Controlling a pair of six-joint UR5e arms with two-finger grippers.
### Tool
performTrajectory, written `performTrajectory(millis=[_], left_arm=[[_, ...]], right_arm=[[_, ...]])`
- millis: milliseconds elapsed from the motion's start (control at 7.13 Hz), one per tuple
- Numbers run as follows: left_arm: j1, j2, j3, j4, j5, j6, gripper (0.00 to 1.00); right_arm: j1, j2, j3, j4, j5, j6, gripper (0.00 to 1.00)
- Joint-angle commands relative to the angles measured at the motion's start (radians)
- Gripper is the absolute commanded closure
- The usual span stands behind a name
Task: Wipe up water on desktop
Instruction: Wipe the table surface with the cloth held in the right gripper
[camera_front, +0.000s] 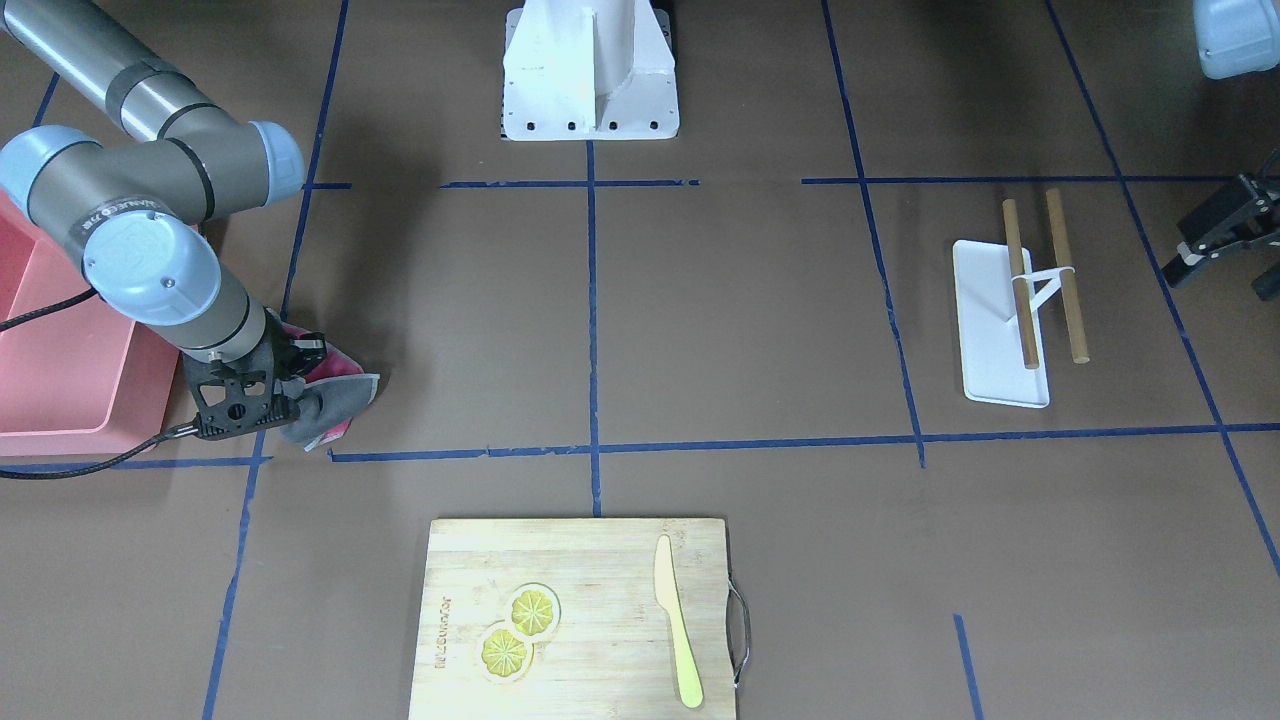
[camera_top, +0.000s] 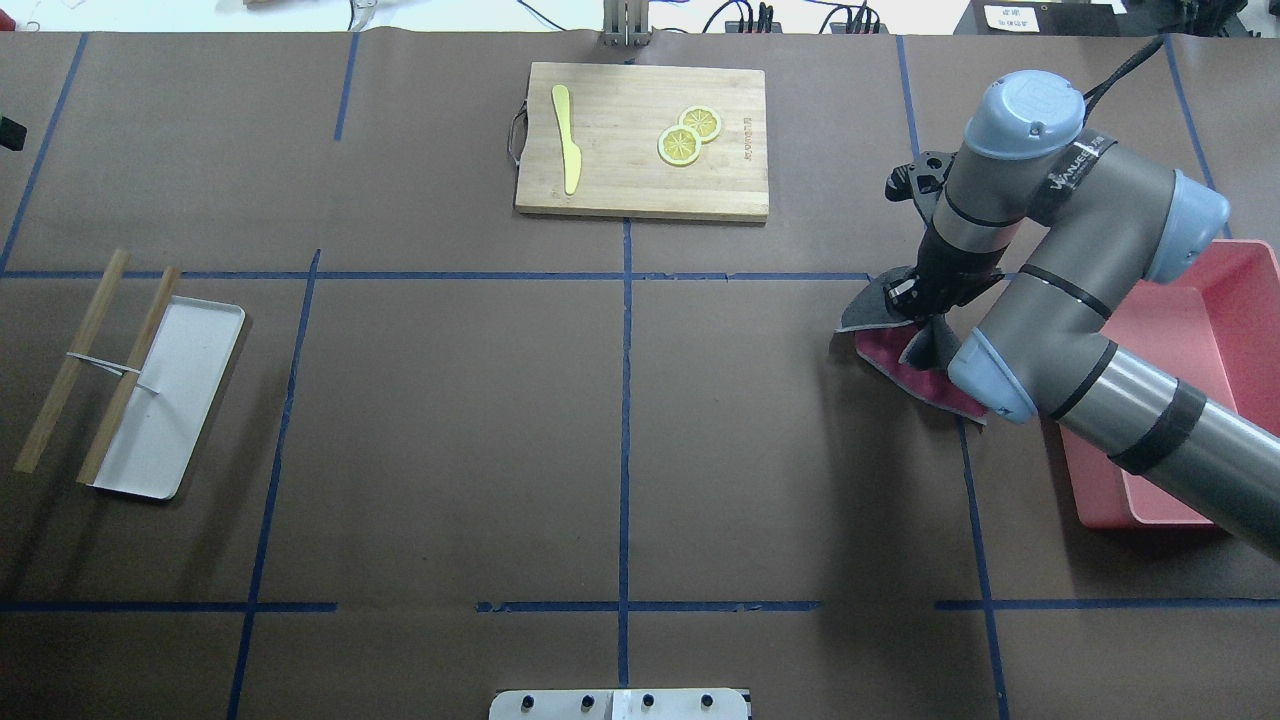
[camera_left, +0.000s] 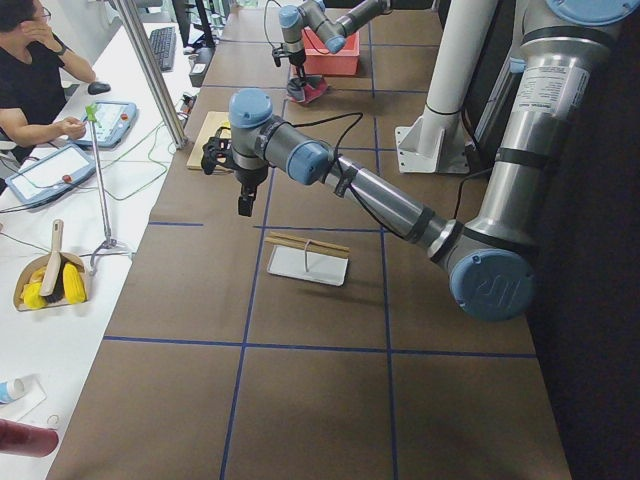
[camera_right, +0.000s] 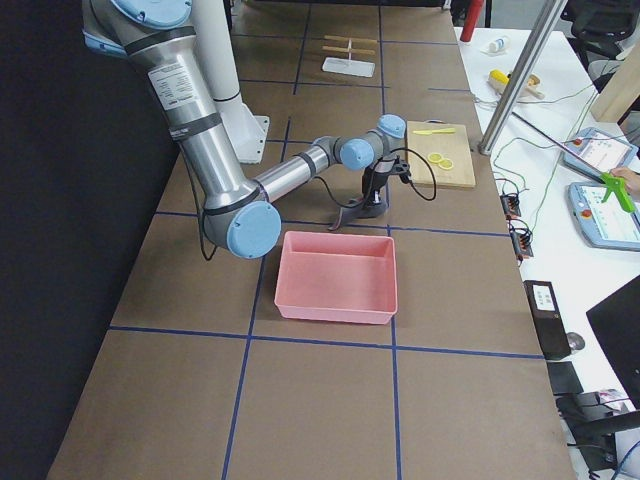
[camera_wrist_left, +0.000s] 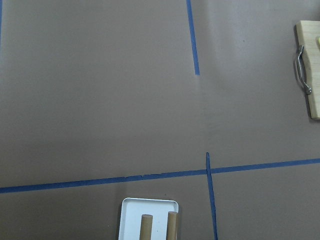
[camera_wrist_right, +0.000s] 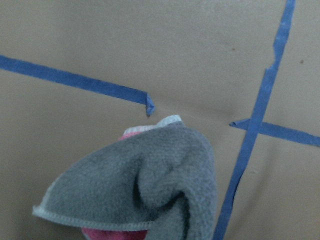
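The right claw (camera_top: 905, 300) pinches a bunched grey-and-pink cloth (camera_top: 900, 355). Risk: no water is discernible, so a stroke may miss it, or the loose folds may drag free. The desktop (camera_top: 450, 420) lies beneath the claw, touching the cloth's hanging folds; beyond, the cutting board (camera_top: 640, 180). Whether the left claw (camera_front: 1215, 240) is spread or closed cannot be told.

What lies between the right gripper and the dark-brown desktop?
A grey-and-pink cloth, bunched under the right gripper and resting on the dark-brown desktop; the overhead view shows it.
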Motion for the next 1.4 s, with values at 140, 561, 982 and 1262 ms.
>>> performTrajectory(millis=[140,561,982,1262], left_arm=[[-0.071,0.081,0.028,0.001,0.057,0.208,0.0],[-0.115,0.084,0.073,-0.003,0.085,0.311,0.0],[-0.12,0.087,0.073,-0.003,0.09,0.328,0.0],[-0.12,0.09,0.071,-0.004,0.09,0.328,0.0]], right_arm=[[-0.135,0.0,0.095,0.003,0.002,0.171,1.0],[-0.294,0.002,0.117,0.154,-0.007,0.43,1.0],[-0.355,0.003,0.156,0.161,-0.021,0.487,1.0],[-0.308,-0.007,0.148,0.159,-0.026,0.484,1.0]])
